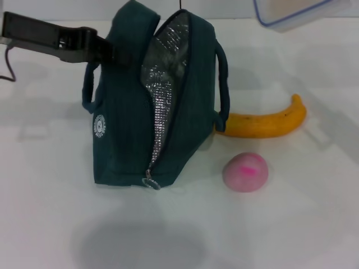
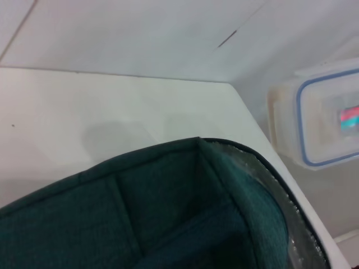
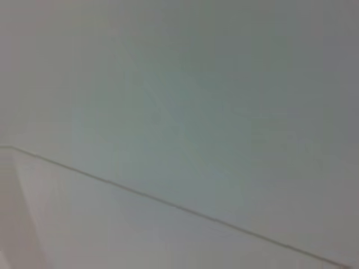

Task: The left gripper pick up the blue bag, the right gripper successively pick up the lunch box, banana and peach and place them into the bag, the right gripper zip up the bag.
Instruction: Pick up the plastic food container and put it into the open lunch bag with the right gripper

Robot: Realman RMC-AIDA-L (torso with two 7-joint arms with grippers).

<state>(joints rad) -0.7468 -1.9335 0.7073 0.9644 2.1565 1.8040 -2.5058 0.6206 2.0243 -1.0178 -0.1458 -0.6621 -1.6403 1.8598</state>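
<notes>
The blue bag (image 1: 151,106) stands upright on the white table (image 1: 67,213), its zip open and the silver lining (image 1: 162,84) showing. My left gripper (image 1: 109,53) reaches in from the left and is shut on the bag's upper left edge; the left wrist view looks down on the bag (image 2: 157,207). The clear lunch box (image 1: 294,11) with a blue-rimmed lid shows tilted at the top right edge, also as the lunch box (image 2: 320,120); what holds it is out of view. The banana (image 1: 269,120) lies right of the bag, the pink peach (image 1: 245,172) in front of it. My right gripper is not in view.
The bag's right handle (image 1: 223,84) hangs close to the banana's near end. The zip pull (image 1: 150,182) dangles at the bag's front bottom. A cable (image 1: 8,64) trails from my left arm. The right wrist view shows only a pale plain surface.
</notes>
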